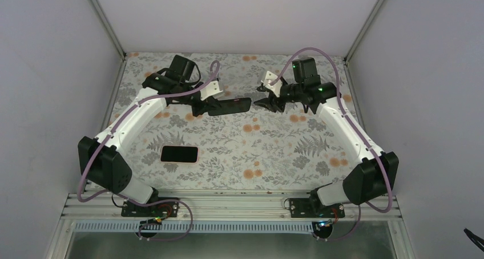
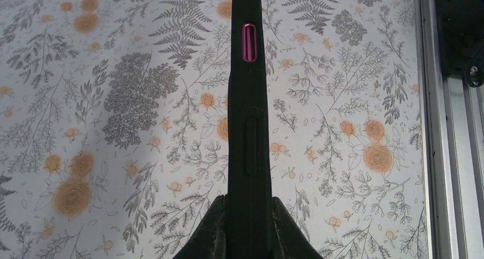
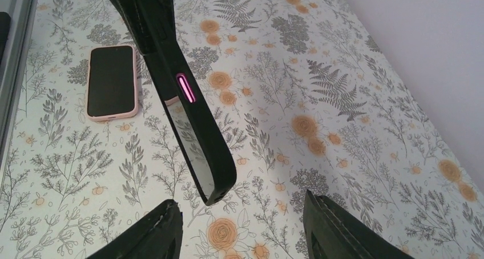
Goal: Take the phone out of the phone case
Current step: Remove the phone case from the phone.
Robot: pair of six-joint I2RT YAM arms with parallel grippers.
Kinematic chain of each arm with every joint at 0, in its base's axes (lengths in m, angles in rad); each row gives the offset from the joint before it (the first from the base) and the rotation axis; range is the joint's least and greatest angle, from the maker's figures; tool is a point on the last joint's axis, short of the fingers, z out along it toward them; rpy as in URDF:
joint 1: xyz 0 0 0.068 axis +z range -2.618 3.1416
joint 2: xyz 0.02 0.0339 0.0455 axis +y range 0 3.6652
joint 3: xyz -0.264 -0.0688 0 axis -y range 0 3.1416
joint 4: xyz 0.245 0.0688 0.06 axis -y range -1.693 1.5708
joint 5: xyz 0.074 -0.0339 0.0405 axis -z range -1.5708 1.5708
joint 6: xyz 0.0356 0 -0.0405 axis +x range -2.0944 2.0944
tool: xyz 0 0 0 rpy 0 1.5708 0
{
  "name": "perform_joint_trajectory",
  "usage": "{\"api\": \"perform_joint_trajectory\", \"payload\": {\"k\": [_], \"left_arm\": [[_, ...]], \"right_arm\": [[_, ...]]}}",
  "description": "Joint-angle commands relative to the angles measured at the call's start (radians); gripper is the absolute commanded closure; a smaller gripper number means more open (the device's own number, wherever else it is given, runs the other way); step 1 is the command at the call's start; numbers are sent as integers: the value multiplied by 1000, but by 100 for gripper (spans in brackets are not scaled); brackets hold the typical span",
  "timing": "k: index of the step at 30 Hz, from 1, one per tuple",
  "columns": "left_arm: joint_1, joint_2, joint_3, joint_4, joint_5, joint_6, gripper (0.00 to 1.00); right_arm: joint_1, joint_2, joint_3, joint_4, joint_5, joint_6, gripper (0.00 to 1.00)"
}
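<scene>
The left tool (image 1: 210, 106) is clenched on 1 end of a slim black phone case (image 1: 231, 106) and holds it up off the table (image 1: 274, 150), lying roughly level and pointing across toward the other arm. From the left wrist, the 2 dark, wedge-shaped fingers (image 2: 211, 230) pinch the case edge-on. The rim looks matte and rubbery, with a long moulded button bump and, further along, a small glossy magenta oval button (image 2: 249, 42).

The right tool (image 1: 267, 96) is spread wide with nothing in it, just beside the free end of the case but not touching. Its own camera looks between 2 black ribbed fingers (image 3: 148, 236) at the rounded corner of the case. A shiny, mirror-like face, seemingly the phone's screen, sits inside the soft black rim and reflects the table pattern, and a sliver of pink peeps out at the edge near the button.

Well apart from all this, nearer the left arm's base, a second phone (image 1: 179, 154) in a pale pink rounded surround lies flat on the table, dark glass up. The table wears a smooth printed cover of grey ferns and orange flowers.
</scene>
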Motion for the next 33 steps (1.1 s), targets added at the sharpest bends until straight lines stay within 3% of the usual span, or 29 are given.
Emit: {"api": "perform_joint_trajectory", "payload": {"k": [1, 33], "left_arm": [[-3, -20, 29, 41, 53, -4, 98], [-11, -15, 47, 11, 103, 10, 98]], "right_arm": [[7, -10, -13, -7, -26, -15, 44], [7, 115, 72, 72, -10, 38, 52]]}}
